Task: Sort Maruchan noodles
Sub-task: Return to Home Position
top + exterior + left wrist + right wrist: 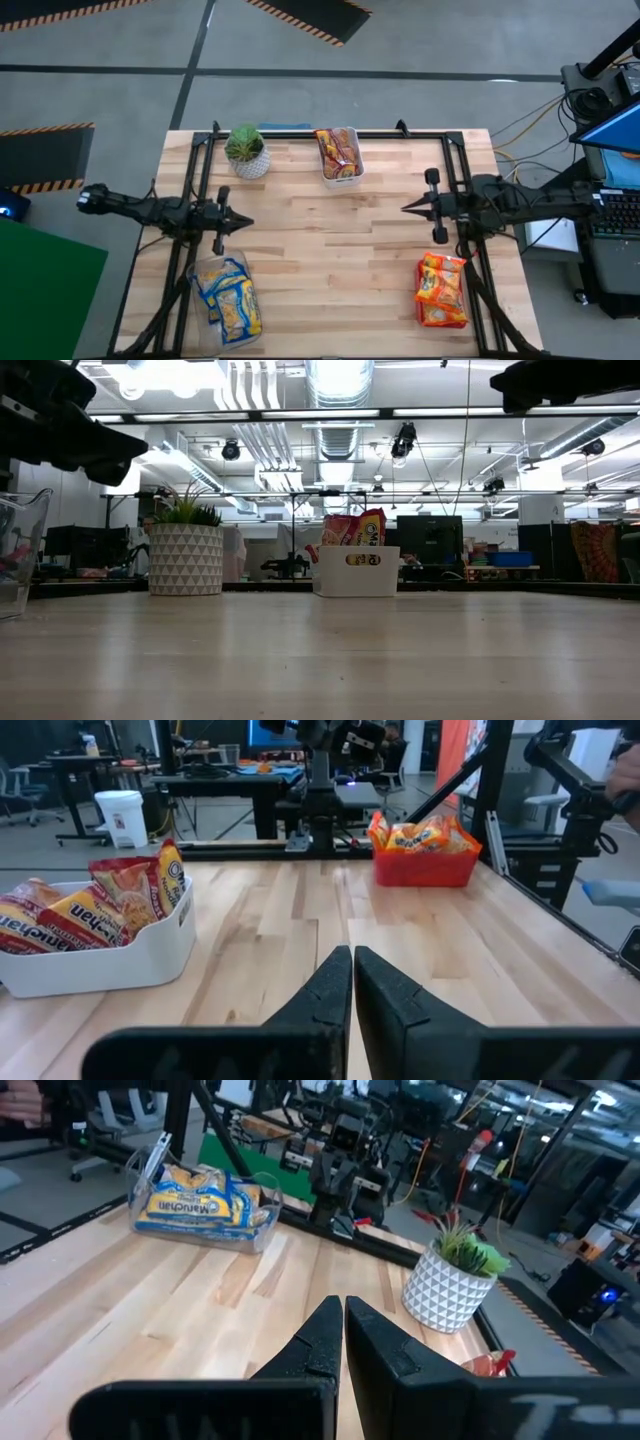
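The Maruchan noodles lie sorted in three bins. Blue-and-yellow packets [230, 298] fill a clear bin [262, 1230] at the near left. Orange packets [441, 290] fill a red bin [425, 868] at the near right. Red packets [339, 152] stand in a white bin [120, 960] at the far middle. My left gripper [247, 222] hovers shut above the table's left side, pointing level toward the right. My right gripper [407, 208] hovers shut above the right side, pointing left. Neither holds anything.
A small green plant in a white patterned pot [246, 153] stands at the far left of the table, next to the white bin. Bare wooden tabletop [330, 250] stretches between the two grippers. Black frame rails [330, 133] run along the table's edges.
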Available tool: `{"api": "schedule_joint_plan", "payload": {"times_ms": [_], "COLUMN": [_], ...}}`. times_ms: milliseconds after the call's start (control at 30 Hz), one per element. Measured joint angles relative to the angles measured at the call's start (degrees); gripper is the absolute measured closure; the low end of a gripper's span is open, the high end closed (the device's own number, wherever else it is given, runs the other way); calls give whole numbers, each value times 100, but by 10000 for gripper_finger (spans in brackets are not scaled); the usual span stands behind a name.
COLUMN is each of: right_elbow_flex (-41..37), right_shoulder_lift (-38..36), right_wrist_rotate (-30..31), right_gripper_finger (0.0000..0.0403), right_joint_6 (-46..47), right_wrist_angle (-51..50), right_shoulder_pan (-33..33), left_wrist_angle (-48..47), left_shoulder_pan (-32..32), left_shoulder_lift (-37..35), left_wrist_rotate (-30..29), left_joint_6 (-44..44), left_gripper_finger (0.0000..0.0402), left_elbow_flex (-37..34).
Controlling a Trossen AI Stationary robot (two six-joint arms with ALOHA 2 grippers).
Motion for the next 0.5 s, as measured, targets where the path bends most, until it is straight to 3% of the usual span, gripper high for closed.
{"api": "schedule_joint_plan", "payload": {"times_ms": [500], "right_elbow_flex": [-806], "right_shoulder_lift": [-2034], "right_wrist_rotate": [2], "right_gripper_finger": [394], "right_joint_6": [83], "right_wrist_angle": [1], "right_shoulder_pan": [0], "left_wrist_angle": [383], "left_shoulder_pan": [9], "left_shoulder_lift": [-303], "left_wrist_rotate": [96], "left_joint_6": [-85], "left_gripper_finger": [402], "left_elbow_flex": [-331]}}
